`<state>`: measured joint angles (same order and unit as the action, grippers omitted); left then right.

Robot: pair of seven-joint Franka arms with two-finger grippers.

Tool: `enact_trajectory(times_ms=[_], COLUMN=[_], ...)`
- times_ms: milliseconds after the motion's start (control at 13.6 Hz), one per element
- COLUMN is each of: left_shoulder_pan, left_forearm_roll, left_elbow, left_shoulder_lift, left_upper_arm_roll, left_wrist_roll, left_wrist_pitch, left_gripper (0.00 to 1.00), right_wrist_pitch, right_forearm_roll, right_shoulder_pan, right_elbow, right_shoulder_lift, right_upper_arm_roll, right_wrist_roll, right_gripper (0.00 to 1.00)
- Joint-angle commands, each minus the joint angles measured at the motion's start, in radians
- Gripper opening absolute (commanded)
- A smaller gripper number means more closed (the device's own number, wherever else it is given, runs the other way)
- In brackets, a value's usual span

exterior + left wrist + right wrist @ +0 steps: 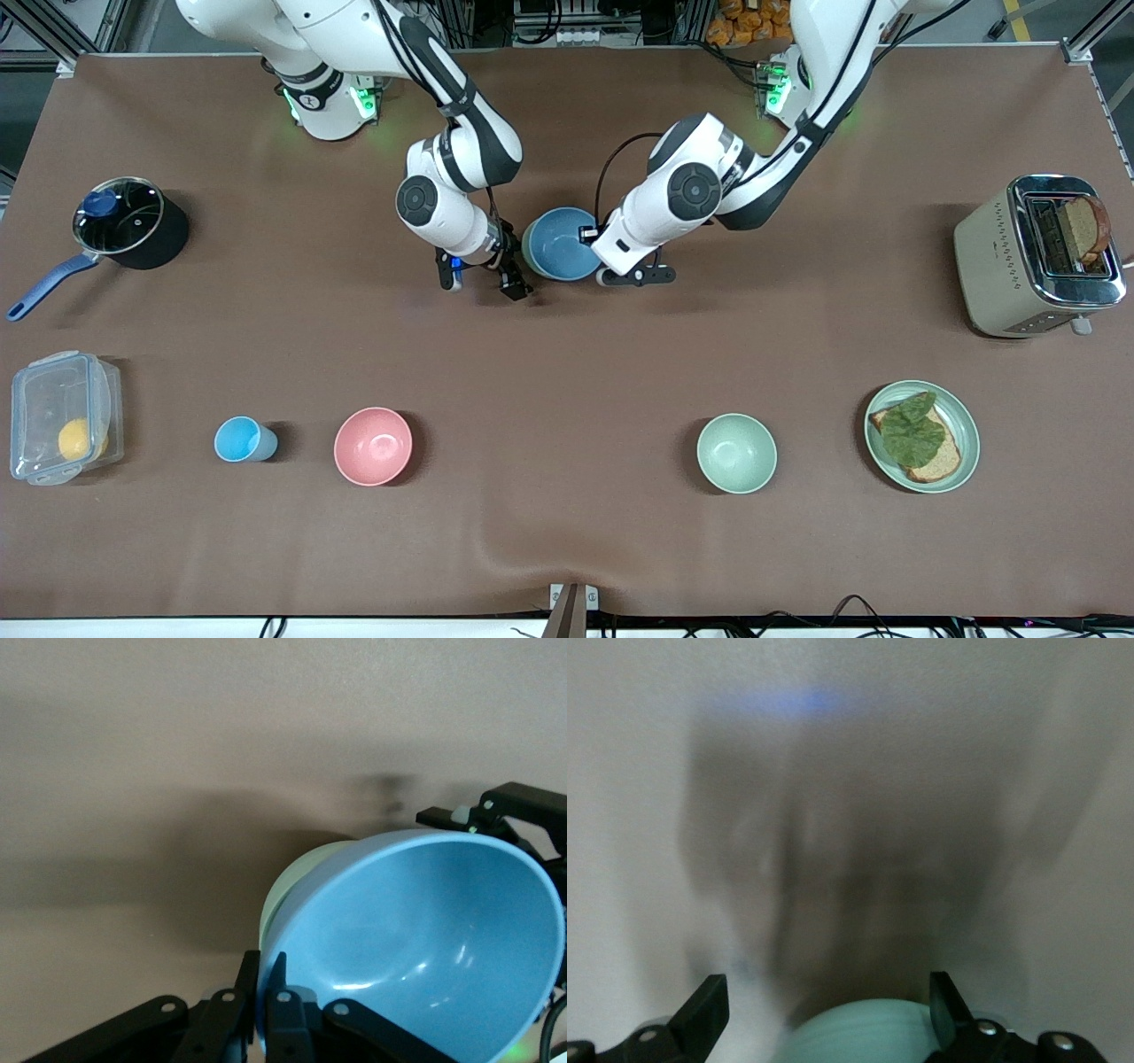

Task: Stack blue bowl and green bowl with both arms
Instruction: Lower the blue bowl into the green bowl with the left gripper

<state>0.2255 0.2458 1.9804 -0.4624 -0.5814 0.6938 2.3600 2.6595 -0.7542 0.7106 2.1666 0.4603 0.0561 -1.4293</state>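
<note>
From the front view I find both arms reaching to the middle of the brown table (567,372), between the two bases. The blue bowl (563,245) sits there, roughly upright with its hollow toward the camera. The left gripper (592,252) is clamped on the bowl's rim at the edge toward the left arm's end. The right gripper (483,282) hangs just beside the bowl at the right arm's end, fingers spread and holding nothing. Nearer the camera a row stands well apart from this: a clear lidded box (62,416), a light-blue cup (241,439), a pink bowl (373,446), a mint-green bowl (736,453) and a green plate (966,425) carrying a sandwich. A black saucepan (133,223) stands toward the right arm's end, a toaster (1032,257) toward the left arm's end.

In the left wrist view I see the left gripper's fingers (276,992) pinched on the rim of the blue bowl (425,939). A pale green bowl (297,877) shows as a crescent outside the blue one's wall; it appears nested under it, though I cannot see the contact. The right gripper (505,815) shows at the bowl's other edge.

In the right wrist view the right gripper (824,1010) stands with fingers wide apart, and a rounded pale green surface (859,1032), probably the green bowl, lies between them at the frame's edge. The rest is blurred table.
</note>
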Motion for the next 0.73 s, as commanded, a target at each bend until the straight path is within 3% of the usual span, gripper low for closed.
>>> enact_trajectory(times_ms=[0, 660], left_shoulder_pan=[0.024, 0.069], left_forearm_roll=[-0.077, -0.131], left_elbow=[-0.069, -0.078], left_shoulder_lift=[-0.079, -0.131], left_upper_arm_roll=[0.008, 0.008], left_wrist_roll=[0.079, 0.145], left_wrist_pitch=[0.005, 0.002], left_gripper=[0.0, 0.0], right_wrist_pitch=[-0.105, -0.122], right_forearm_roll=[-0.033, -0.056], right_shoulder_pan=[-0.071, -0.077], right_elbow=[0.013, 0.013], right_shoulder_lift=[-0.048, -0.054], right_upper_arm_roll=[0.013, 0.011], right_wrist_roll=[0.12, 0.13], right_gripper=[1.0, 1.0])
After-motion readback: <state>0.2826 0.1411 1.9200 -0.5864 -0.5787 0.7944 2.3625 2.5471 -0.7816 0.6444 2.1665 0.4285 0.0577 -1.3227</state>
